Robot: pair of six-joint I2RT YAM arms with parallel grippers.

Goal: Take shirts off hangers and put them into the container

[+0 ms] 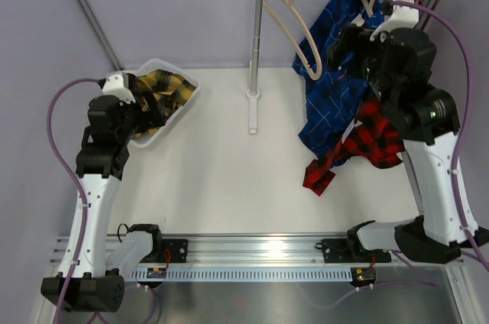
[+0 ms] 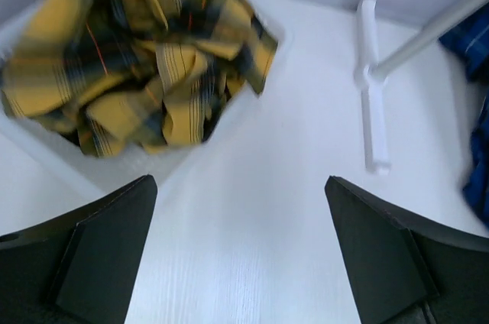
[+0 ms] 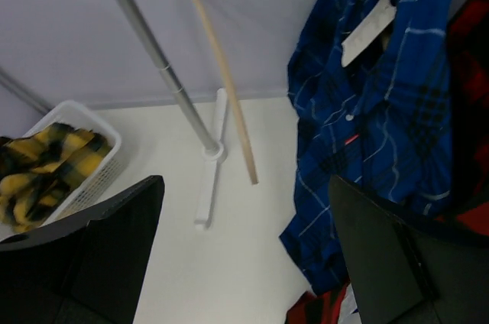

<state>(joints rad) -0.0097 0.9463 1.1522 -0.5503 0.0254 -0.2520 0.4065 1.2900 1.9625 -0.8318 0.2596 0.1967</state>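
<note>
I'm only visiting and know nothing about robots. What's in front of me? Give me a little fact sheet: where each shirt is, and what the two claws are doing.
yellow shirt: crumpled in the container
blue shirt: hanging from the rack
red shirt: beside the blue one, lower end on the table
empty hanger: on the rack
left gripper: open, holding nothing, near the container
right gripper: open, holding nothing, facing the blue shirt

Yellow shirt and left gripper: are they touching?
Apart. The left wrist view shows the left gripper open and empty, the yellow shirt beyond its fingers.
</note>
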